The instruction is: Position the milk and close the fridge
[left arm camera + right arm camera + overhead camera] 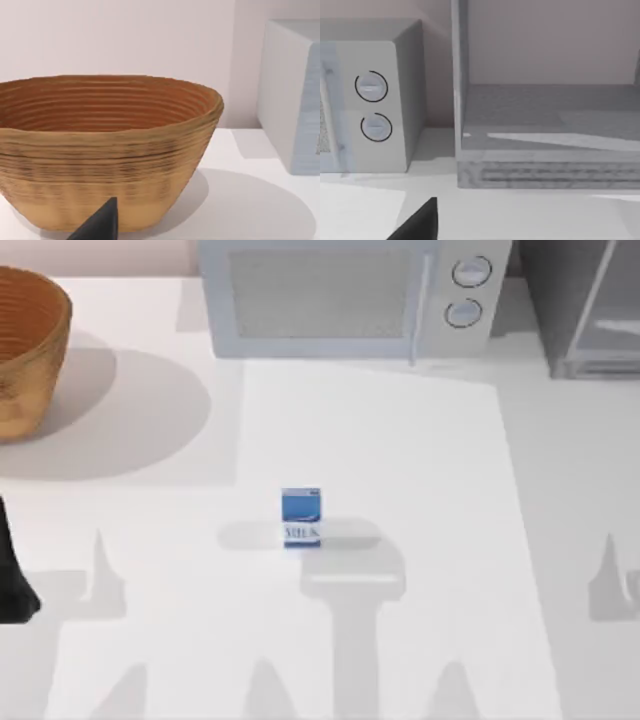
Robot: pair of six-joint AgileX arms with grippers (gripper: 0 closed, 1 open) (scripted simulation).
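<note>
Sitting on the one white table (560, 500) are one milk carton (301, 517) near the middle, one woven basket (28, 350) at far left, one microwave (350, 295) at the far edge, and one fridge (585, 310) at far right.

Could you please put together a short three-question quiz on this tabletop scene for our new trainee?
1. True or false: the milk stands inside the fridge.
2. Which object sits at the table's far left: A) microwave, B) basket, C) fridge?
3. Fill in: in the right wrist view, the fridge interior is visible, so it is ____.

Key:
1. False; it stands upright on the table, mid-front.
2. B.
3. Open.
</note>
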